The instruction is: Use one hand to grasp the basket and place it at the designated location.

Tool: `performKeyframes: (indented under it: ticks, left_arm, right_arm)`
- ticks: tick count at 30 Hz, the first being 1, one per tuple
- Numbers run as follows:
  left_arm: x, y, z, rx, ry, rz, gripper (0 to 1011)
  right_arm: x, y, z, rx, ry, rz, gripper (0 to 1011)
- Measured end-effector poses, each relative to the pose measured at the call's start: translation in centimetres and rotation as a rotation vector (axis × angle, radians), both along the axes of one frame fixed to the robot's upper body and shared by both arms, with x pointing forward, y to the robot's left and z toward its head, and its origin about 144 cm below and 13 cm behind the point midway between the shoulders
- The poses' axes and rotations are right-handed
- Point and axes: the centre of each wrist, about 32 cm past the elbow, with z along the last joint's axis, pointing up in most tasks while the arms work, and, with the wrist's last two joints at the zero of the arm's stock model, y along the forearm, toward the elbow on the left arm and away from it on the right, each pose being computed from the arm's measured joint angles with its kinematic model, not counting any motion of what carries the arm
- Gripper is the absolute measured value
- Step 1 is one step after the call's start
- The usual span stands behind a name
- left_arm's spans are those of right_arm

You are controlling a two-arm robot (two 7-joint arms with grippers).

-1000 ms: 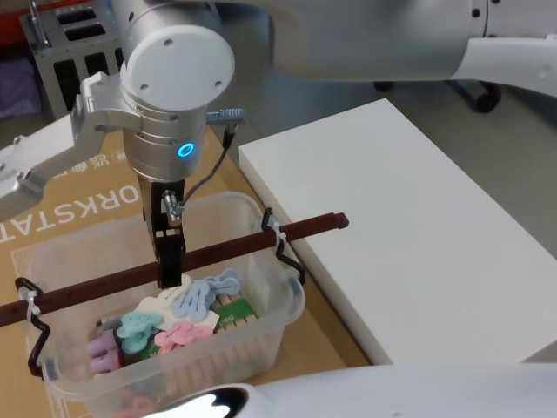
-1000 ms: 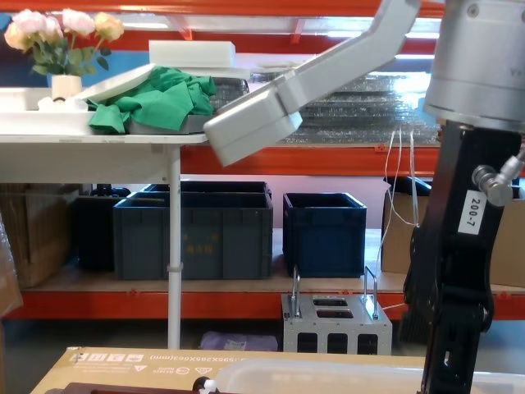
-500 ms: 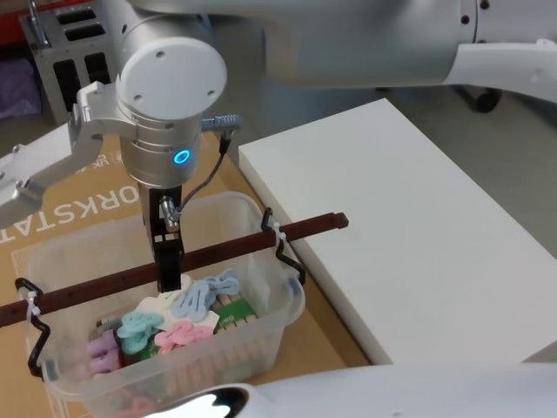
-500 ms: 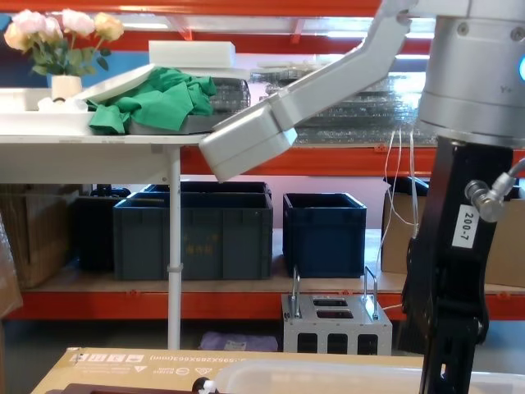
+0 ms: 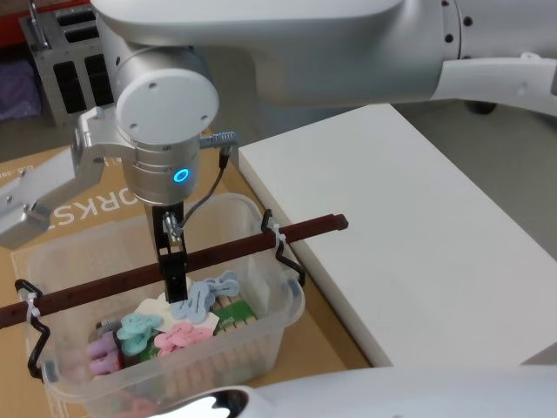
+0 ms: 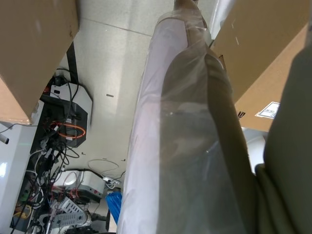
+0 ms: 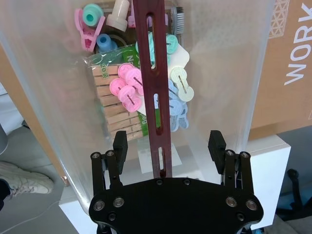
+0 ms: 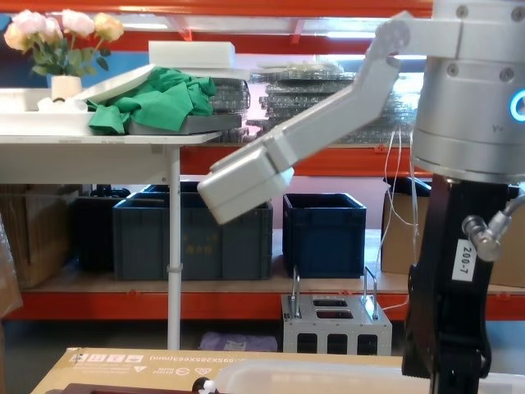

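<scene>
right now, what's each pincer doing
right pincer: open, astride the basket handle, gaps on both sides
left pincer: cannot be told

Here's the large translucent whitish plastic basket (image 5: 261,335), tub-shaped with a thick rolled rim, sitting upright and level on the brown cardboard sheet (image 5: 331,340), its right end just beside the white block (image 5: 418,235). Across the top runs a long dark reddish-brown slotted handle bar (image 5: 235,251). It lies lengthwise over the opening, pokes out past both ends, and is carried at each end by a black wire bracket (image 5: 280,252) hooked to the rim. Heaped on the bottom are pastel plastic clothes pegs (image 5: 178,331) in pink, mint, blue and cream, plus a pack of wooden pegs (image 7: 109,114). From the chest, the basket's pale upper edge (image 8: 328,371) peeks in at the bottom.
</scene>
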Motion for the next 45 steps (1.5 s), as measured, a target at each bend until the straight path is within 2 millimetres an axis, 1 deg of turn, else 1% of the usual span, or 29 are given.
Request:
performKeyframes:
  ticks: [12,19,25,30,45]
  left_arm:
    - [0.0,0.0,0.0,0.000,0.000,0.000,0]
    - [0.0,0.0,0.0,0.000,0.000,0.000,0]
    - [0.0,0.0,0.0,0.000,0.000,0.000,0]
    - [0.0,0.0,0.0,0.000,0.000,0.000,0]
    - [0.0,0.0,0.0,0.000,0.000,0.000,0]
  right_arm:
    - [-0.3,0.1,-0.8,-0.024,0.002,0.008,1002]
    - [-0.6,0.4,-1.9,-0.054,-0.003,0.021,1001]
    - [-0.5,0.6,-3.0,-0.080,0.000,0.020,1002]
    - [-0.4,0.7,-3.6,-0.093,-0.001,0.020,1002]
    - [-0.4,0.8,-3.9,-0.108,-0.012,0.019,1002]
